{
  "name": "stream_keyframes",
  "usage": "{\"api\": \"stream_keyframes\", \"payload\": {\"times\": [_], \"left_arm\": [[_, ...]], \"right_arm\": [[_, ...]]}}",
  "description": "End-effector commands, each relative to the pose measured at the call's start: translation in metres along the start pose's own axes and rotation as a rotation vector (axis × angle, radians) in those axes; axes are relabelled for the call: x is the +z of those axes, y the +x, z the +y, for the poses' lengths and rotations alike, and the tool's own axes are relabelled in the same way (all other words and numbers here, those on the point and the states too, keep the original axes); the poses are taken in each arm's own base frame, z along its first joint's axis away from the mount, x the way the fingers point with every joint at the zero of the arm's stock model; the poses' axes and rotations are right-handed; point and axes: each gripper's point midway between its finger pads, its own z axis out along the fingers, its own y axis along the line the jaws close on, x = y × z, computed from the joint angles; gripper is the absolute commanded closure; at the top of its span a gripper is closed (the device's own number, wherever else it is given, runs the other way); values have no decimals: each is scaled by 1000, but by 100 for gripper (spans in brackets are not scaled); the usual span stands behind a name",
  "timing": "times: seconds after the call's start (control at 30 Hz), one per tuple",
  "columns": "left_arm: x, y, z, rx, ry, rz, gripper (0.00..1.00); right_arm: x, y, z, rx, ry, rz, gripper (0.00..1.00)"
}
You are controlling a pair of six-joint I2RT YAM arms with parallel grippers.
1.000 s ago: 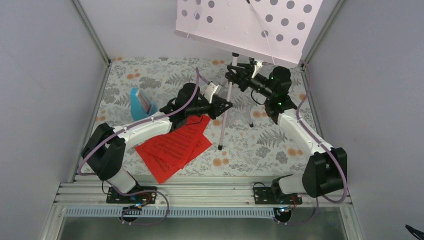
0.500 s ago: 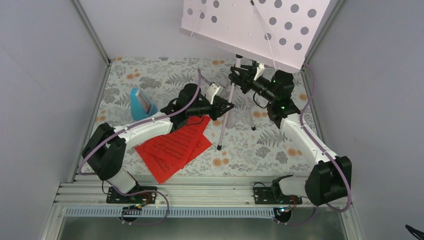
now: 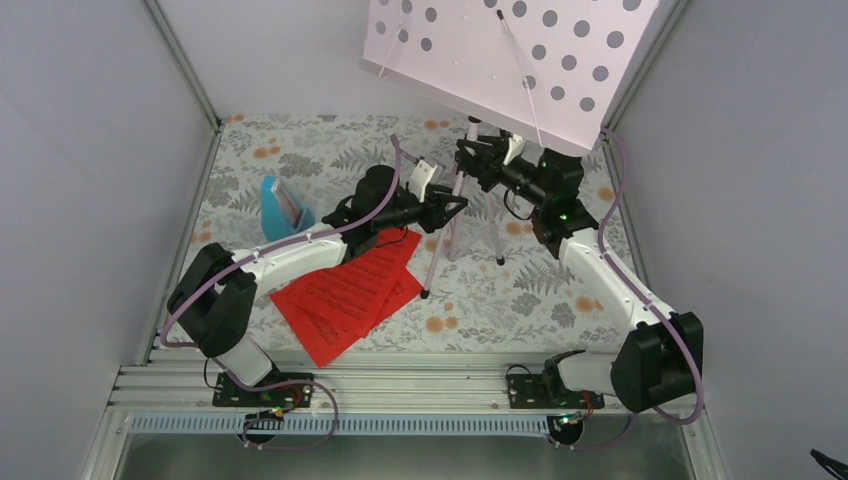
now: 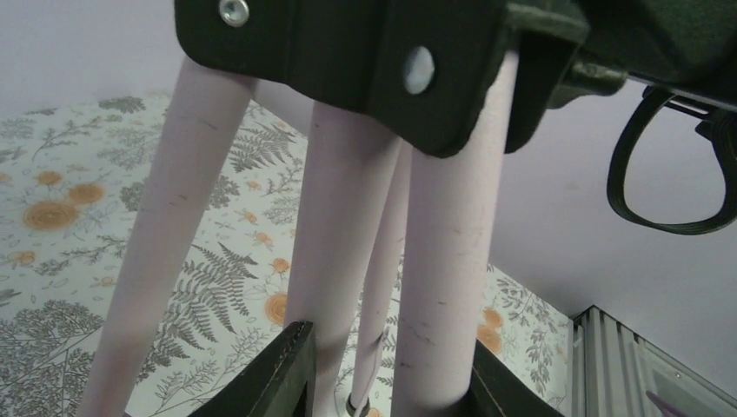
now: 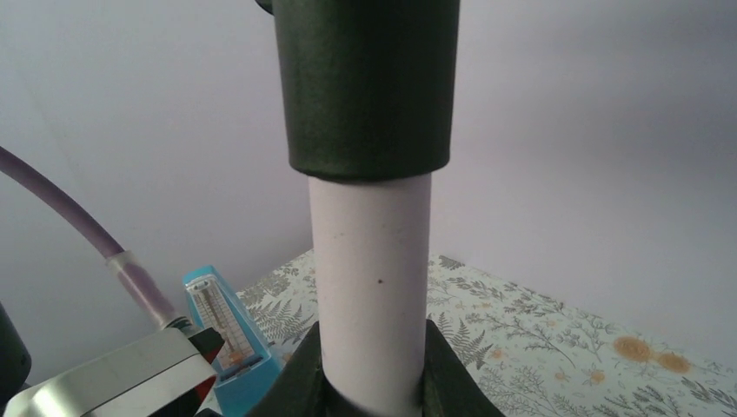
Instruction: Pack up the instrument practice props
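1. Top view: the lilac music stand (image 3: 460, 70) leans over the floral table (image 3: 320, 150). The left gripper (image 3: 452, 208) is opening around one of its legs and the right gripper (image 3: 472, 160) clasps its pole. The red sheet music (image 3: 345, 295) and blue metronome (image 3: 282, 208) lie to the left.
2. Left wrist: the fingers (image 4: 278, 373) stand open around one leg.
3. Right wrist: the fingers (image 5: 452, 373) clamp the pole.

We find the overhead view evenly and softly lit, moderately bright, with only faint diffuse shadows on the table (image 3: 300, 150). Both wrist views run dimmer, with a grey-violet cast. The music stand (image 4: 443, 261) tubes show gentle shading down one side. The black fittings (image 4: 348, 52) near the lens lose detail, and the backgrounds are slightly soft.
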Motion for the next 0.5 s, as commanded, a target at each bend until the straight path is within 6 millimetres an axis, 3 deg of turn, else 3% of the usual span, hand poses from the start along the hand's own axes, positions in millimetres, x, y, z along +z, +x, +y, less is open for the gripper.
{"api": "stream_keyframes", "payload": {"times": [0.0,0.23,0.47], "left_arm": [[0,-15,26,38,-103,-75,63],[-9,-13,34,61,-165,-73,49],[-21,-20,31,97,-153,-94,29]], "right_arm": [[-22,-70,52,-106,-145,-202,96],[-22,-70,50,-107,-129,-201,96],[-22,-71,50,-109,-127,-200,96]]}}
